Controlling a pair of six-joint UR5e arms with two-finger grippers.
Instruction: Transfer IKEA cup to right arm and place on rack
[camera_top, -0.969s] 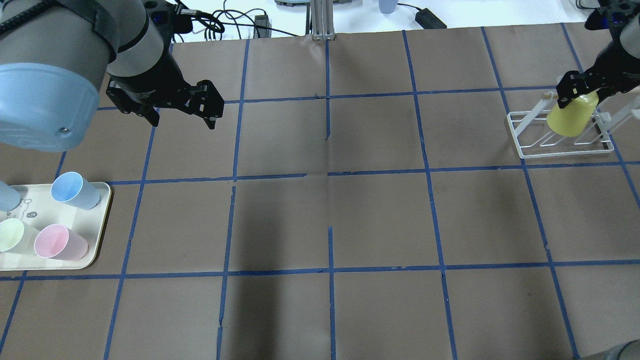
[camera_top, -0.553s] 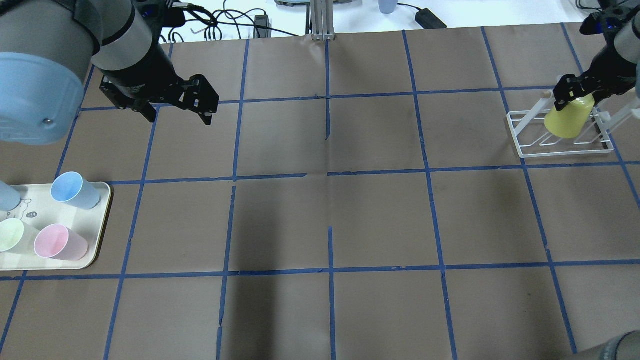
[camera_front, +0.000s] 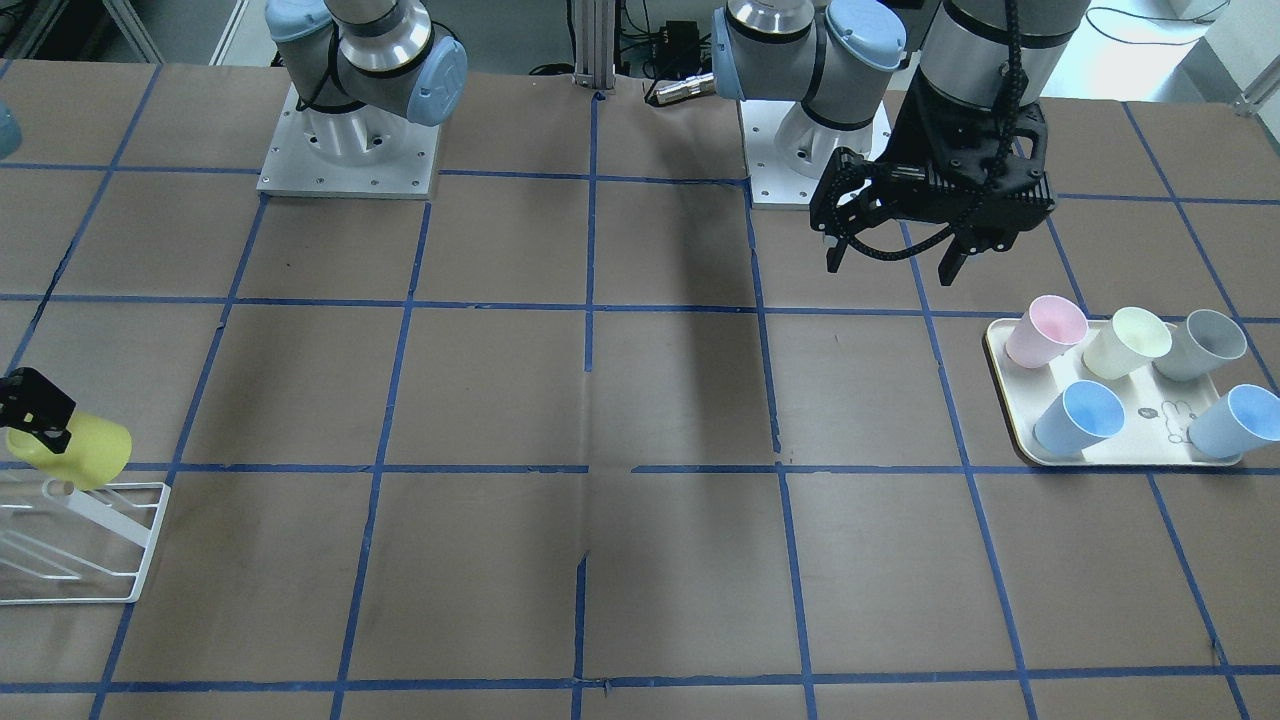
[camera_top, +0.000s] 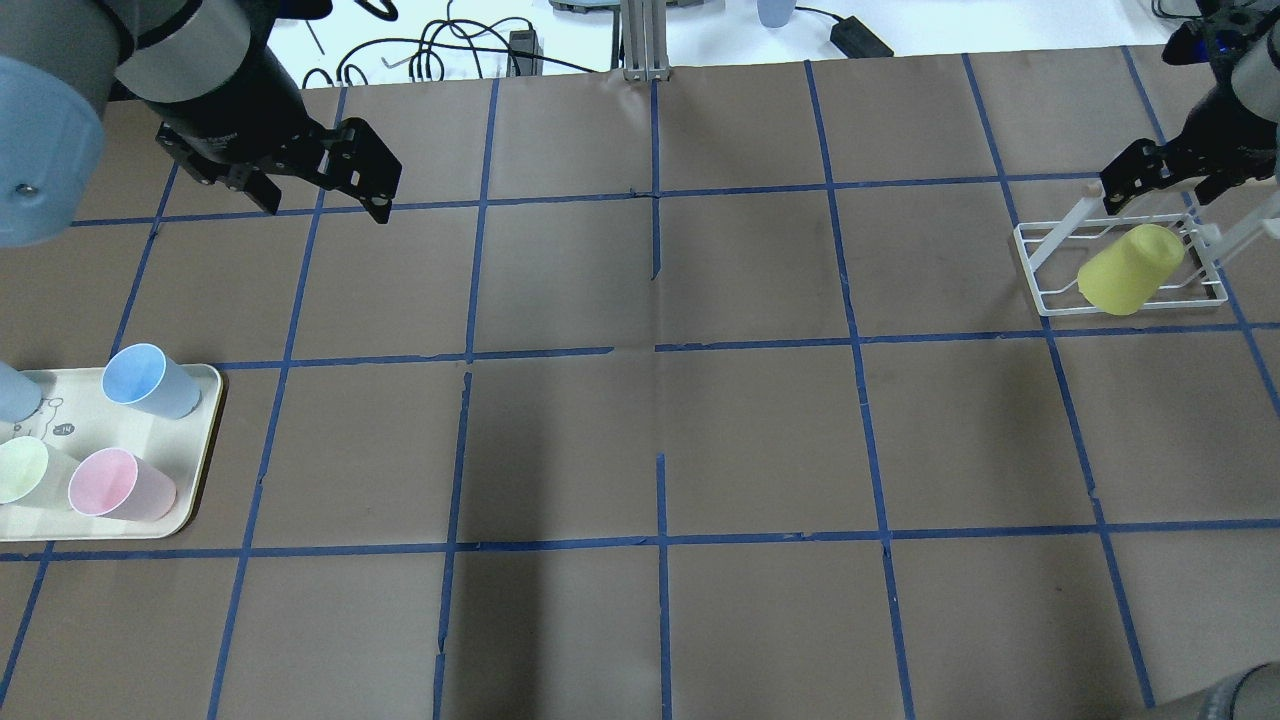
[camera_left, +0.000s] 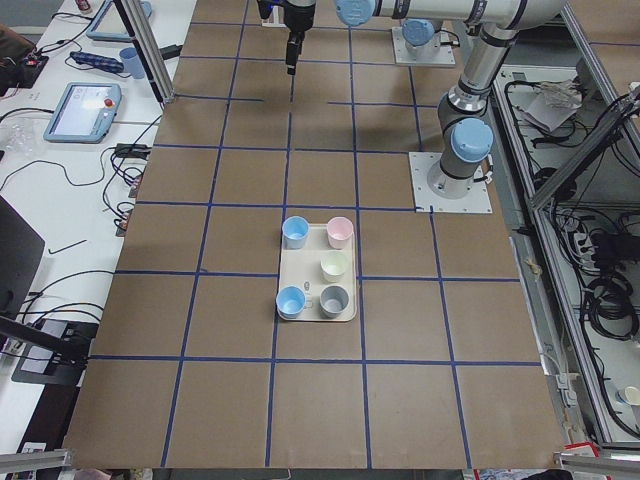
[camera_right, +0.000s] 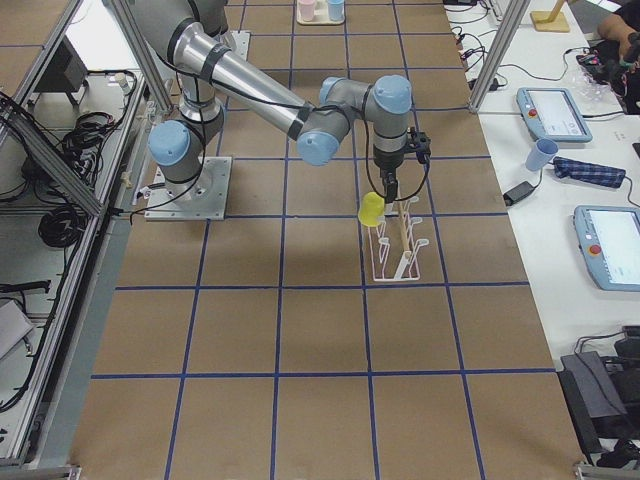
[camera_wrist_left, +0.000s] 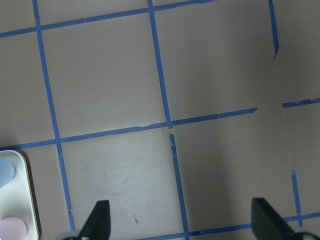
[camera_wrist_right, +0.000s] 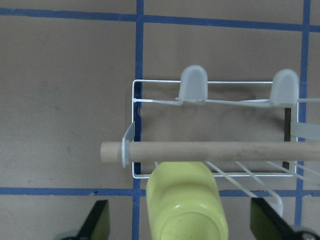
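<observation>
The yellow IKEA cup (camera_top: 1130, 268) rests tilted on the white wire rack (camera_top: 1050, 300), base up, leaning over the slanted prongs. My right gripper (camera_top: 1155, 190) is open just above and behind it, by the wooden-tipped rod (camera_wrist_right: 225, 151). In the right wrist view the cup (camera_wrist_right: 185, 200) sits between the wide-spread fingertips (camera_wrist_right: 97, 222) and touches neither. It also shows in the front-facing view (camera_front: 80, 450) and the exterior right view (camera_right: 372, 208). My left gripper (camera_top: 322, 200) is open and empty, high over the table's far left; it also shows in the front-facing view (camera_front: 890, 265).
A cream tray (camera_top: 190, 520) with several pastel cups stands at the table's left, shown also in the front-facing view (camera_front: 1010, 430). Brown table paper with blue tape lines (camera_top: 660, 350) lies between the arms. Cables lie beyond the far edge.
My right gripper has opened and let go of the yellow cup, which dropped lower onto the rack and tilted. My left arm has drawn back toward the far left.
</observation>
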